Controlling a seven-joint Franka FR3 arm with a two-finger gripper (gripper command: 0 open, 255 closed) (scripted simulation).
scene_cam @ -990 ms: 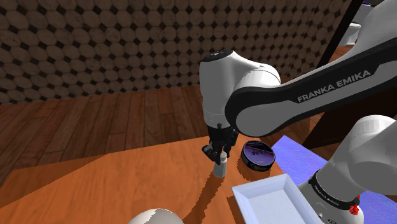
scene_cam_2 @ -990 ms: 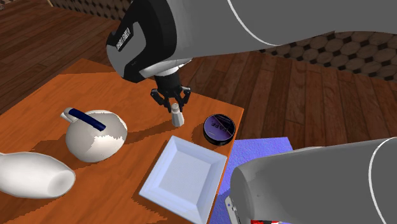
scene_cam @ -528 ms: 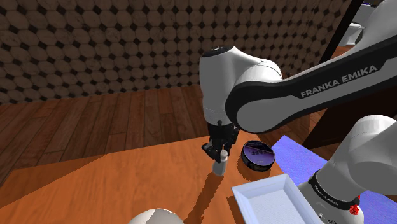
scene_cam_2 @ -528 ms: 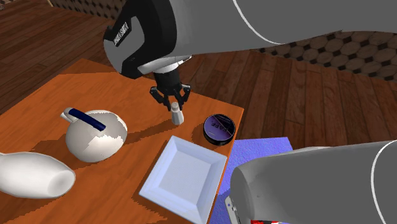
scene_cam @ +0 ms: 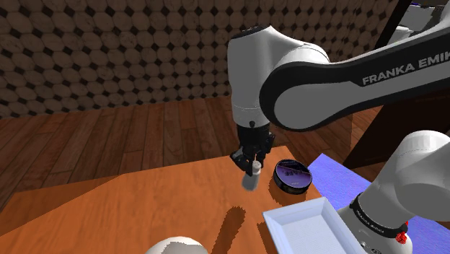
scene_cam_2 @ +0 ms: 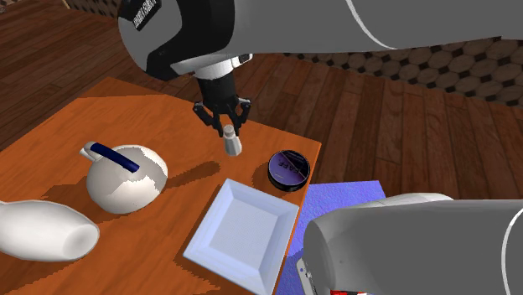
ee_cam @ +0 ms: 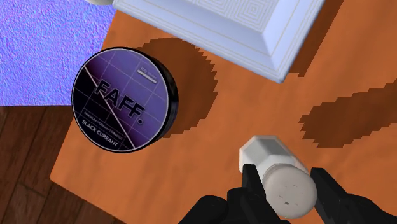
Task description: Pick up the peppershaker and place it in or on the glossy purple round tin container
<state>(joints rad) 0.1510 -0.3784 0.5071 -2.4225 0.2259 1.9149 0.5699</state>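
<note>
In the shoulder view, the end effector (scene_cam: pixel 252 162) pointed straight down and clasped the shaker (scene_cam: pixel 251 178) by its top. That kept the shaker upright, and judging by its separate shadow, clear of the bench (scene_cam: pixel 144 209). The tin (scene_cam: pixel 290 177) sat just beside it, near the bench edge. How the fingers met the shaker was hard to make out, and the tray (scene_cam: pixel 310 227) was cut off at the frame.

In the second exterior view, the shaker (scene_cam_2: pixel 231 144) hung under the end effector (scene_cam_2: pixel 226 126), near the far bench edge. The tin (scene_cam_2: pixel 288 168) lay by the corner, close to the tray (scene_cam_2: pixel 243 230). The big arm blocked much of the background.

In the wrist view, the fingers were narrowly parted and closed on the shaker (ee_cam: pixel 280 172) from both sides. Its cap hid most of its body. The tin (ee_cam: pixel 125 100), lid on, lay flat by the bench corner. The shaker would probably have to go on top.
</note>
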